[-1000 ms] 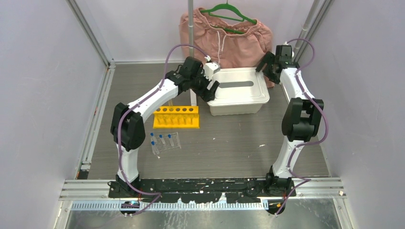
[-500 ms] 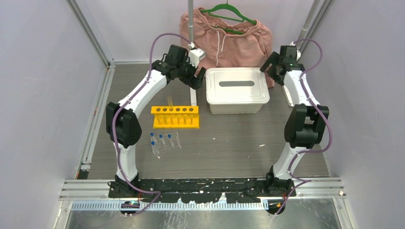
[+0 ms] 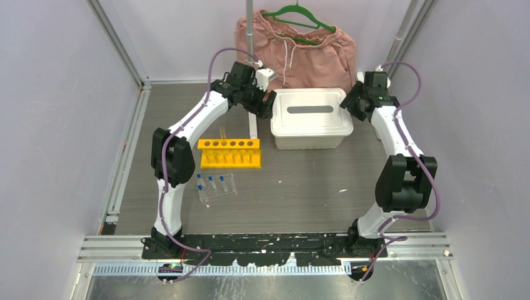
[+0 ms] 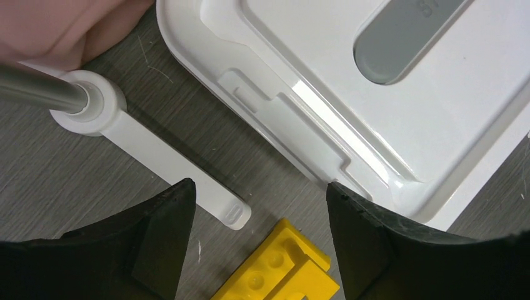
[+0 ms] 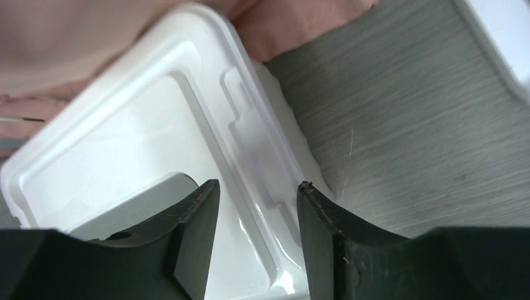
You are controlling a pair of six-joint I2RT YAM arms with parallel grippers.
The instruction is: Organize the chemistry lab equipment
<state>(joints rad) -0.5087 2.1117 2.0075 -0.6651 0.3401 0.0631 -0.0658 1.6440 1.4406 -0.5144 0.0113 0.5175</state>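
The left gripper (image 4: 259, 187) hangs, jaws apart, over the nine o'clock clip (image 4: 275, 109) of the box (image 3: 310, 127). The right gripper (image 5: 257, 185), jaws apart too, sits astride its three o'clock edge, likely to unclip it together. The rack (image 3: 230, 154) and tubes (image 3: 214, 185) lie at its eight o'clock.

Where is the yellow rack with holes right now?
In the top view, the yellow rack sits left of centre, with the white lidded box behind it to the right and the clear tray of blue-capped tubes nearer the robot.
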